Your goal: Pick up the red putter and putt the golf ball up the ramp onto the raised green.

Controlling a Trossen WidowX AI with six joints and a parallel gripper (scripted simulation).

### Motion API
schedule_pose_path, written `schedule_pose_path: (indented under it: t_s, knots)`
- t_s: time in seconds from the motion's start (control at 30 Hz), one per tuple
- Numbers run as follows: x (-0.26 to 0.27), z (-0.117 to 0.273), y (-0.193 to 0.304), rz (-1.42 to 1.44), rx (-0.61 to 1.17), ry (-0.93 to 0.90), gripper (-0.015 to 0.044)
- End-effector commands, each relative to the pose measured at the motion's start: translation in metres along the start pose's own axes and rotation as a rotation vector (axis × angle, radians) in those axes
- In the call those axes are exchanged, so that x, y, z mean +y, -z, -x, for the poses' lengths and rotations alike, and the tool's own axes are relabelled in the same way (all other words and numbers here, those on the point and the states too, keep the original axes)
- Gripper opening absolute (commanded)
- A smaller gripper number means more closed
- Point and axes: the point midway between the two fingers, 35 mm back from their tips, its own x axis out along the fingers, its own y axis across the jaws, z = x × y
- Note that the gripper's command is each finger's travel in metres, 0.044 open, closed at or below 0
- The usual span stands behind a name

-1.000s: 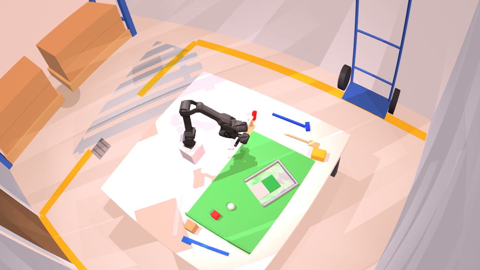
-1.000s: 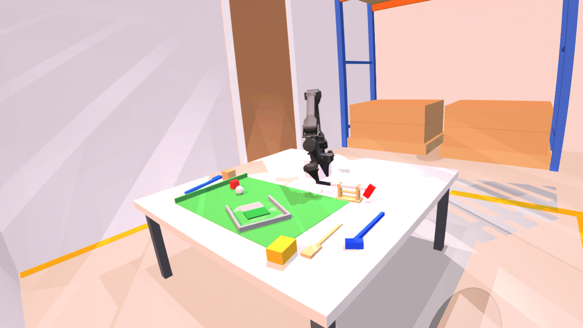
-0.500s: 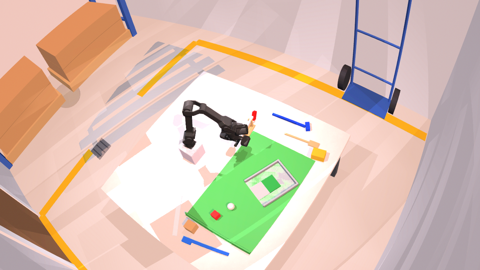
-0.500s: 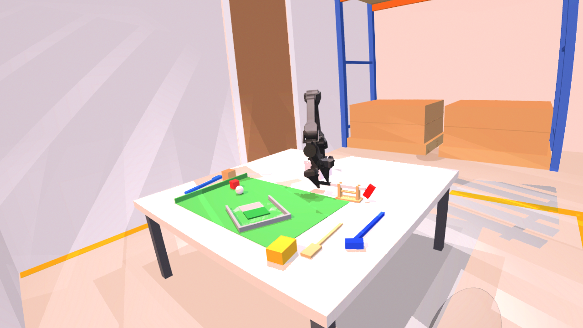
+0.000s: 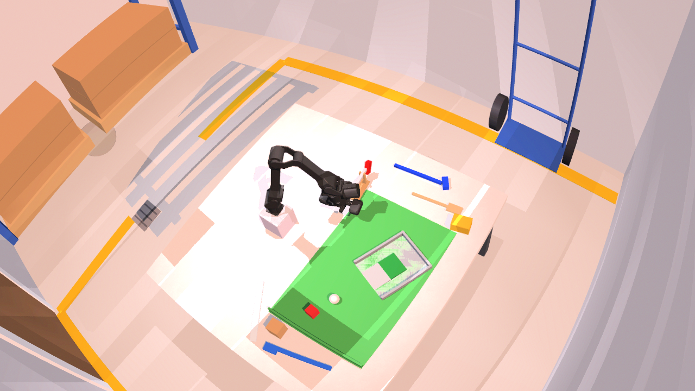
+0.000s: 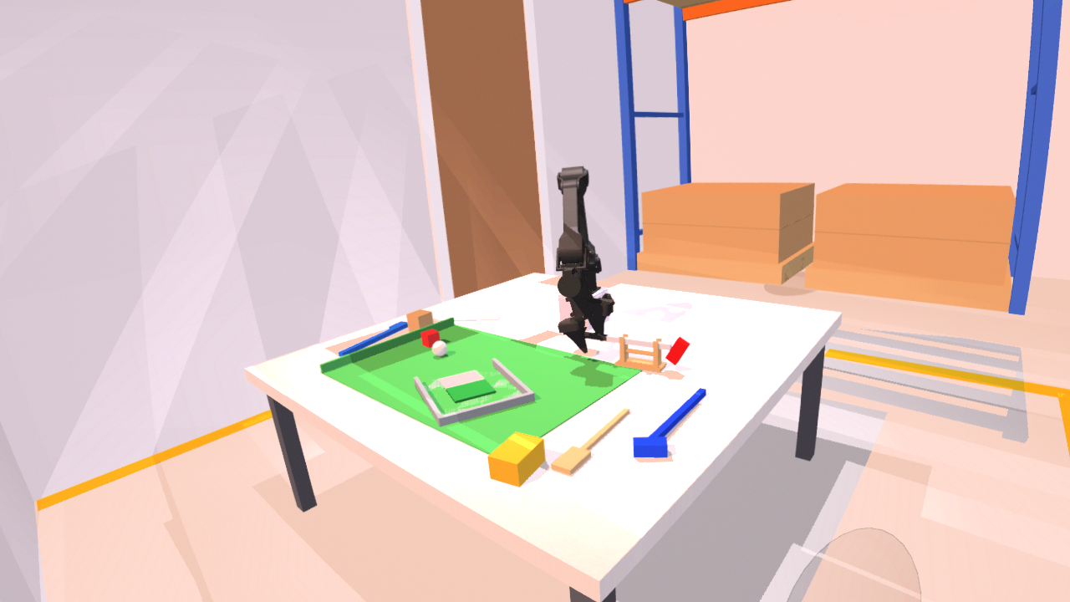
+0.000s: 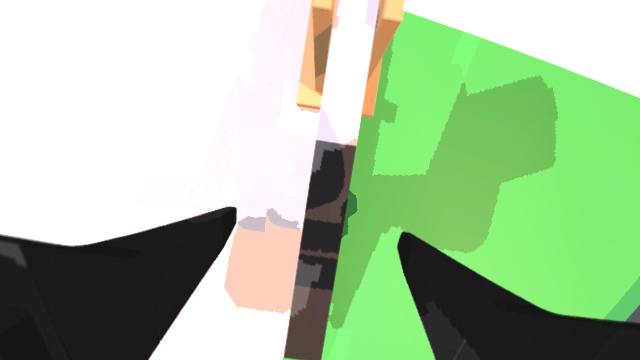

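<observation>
The red putter (image 5: 367,166) (image 6: 677,350) (image 7: 315,280) rests in a wooden stand (image 5: 363,189) (image 6: 642,366) (image 7: 386,35), its dark handle sticking out toward my gripper. My gripper (image 5: 347,209) (image 6: 592,343) (image 7: 318,227) is open and empty above the handle, which runs between the spread fingers in the wrist view. The white golf ball (image 5: 333,298) (image 6: 439,348) lies on the green mat (image 5: 330,257) (image 6: 538,366) (image 7: 590,175) near its far end. The pale ramp (image 5: 374,276) (image 6: 457,380) leads to the raised green (image 5: 392,265) (image 6: 471,390). The fingers partly hide the handle in the top and exterior views.
A grey border (image 5: 406,282) (image 6: 486,408) surrounds part of the green. A red cube (image 5: 311,311) (image 6: 430,337) is beside the ball. A blue mallet (image 5: 417,174) (image 6: 649,447), a wooden mallet (image 5: 454,207) (image 6: 571,459) and a yellow block (image 5: 461,224) (image 6: 514,460) lie off the mat.
</observation>
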Motion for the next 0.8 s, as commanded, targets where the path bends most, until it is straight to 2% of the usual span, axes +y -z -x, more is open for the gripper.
schedule_pose_path:
  t_s: [0.0,0.5,0.6,0.77]
  knots:
    - [0.0000,0.0000,0.0000,0.000,0.000,0.000,0.0414]
    - [0.0000,0.0000,0.0000,0.000,0.000,0.000,0.0020]
    - [0.0000,0.0000,0.0000,0.000,0.000,0.000,0.0000]
    - [-0.0007,0.0031,-0.0011,0.000,0.000,0.000,0.0000]
